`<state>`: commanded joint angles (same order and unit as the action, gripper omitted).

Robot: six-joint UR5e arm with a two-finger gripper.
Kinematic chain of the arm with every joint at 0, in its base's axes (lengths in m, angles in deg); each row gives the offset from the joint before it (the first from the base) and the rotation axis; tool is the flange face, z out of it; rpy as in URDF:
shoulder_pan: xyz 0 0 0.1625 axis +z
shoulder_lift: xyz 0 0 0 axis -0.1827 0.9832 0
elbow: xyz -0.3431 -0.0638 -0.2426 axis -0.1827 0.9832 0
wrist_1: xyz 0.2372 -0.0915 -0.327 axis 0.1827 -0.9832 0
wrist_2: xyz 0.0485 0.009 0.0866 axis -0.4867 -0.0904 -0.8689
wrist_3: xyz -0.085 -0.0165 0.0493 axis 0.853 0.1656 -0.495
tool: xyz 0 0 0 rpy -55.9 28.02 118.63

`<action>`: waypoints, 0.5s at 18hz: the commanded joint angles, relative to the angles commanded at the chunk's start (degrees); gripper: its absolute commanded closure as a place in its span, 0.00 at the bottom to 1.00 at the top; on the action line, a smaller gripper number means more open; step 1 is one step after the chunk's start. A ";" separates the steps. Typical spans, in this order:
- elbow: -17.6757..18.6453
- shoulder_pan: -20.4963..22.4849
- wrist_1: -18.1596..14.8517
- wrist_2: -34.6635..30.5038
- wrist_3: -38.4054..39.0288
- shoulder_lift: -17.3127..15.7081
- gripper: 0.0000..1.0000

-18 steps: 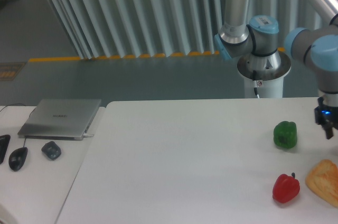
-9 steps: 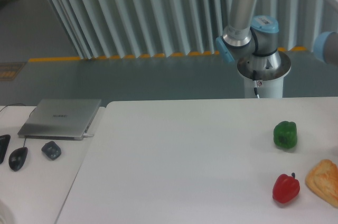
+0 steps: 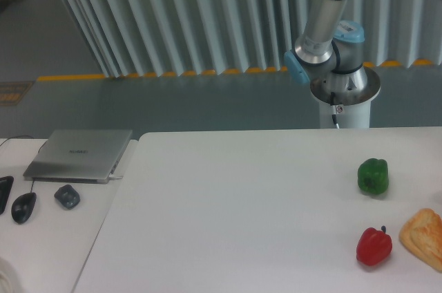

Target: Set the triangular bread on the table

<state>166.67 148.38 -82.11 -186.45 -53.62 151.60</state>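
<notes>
The triangular bread (image 3: pixel 423 236), golden-tan with a browned crust, lies on the white table (image 3: pixel 242 210) at the right edge of the view, partly cut off by the frame. A red pepper (image 3: pixel 373 246) sits just left of it, touching or nearly touching. The gripper is out of view; only the arm's base and lower joints (image 3: pixel 331 37) show behind the table at the upper right.
A green pepper (image 3: pixel 373 175) rests on the table above the red one. On the adjoining desk at left are a closed laptop (image 3: pixel 79 155), a black mouse (image 3: pixel 23 206) and a small dark object (image 3: pixel 67 196). The robot pedestal (image 3: pixel 343 103) stands behind the far edge.
The gripper, seen at the right edge above the bread a second ago, has left the view. The arm's links have swung up and right. The bread and peppers have not moved.
</notes>
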 joint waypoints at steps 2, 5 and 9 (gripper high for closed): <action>-0.17 0.09 0.79 0.00 0.09 0.26 0.00; -0.53 1.14 1.14 0.35 -0.09 0.88 0.00; -0.26 2.20 3.52 0.53 -0.26 2.02 0.00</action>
<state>166.40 150.57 -78.59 -185.93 -53.88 153.63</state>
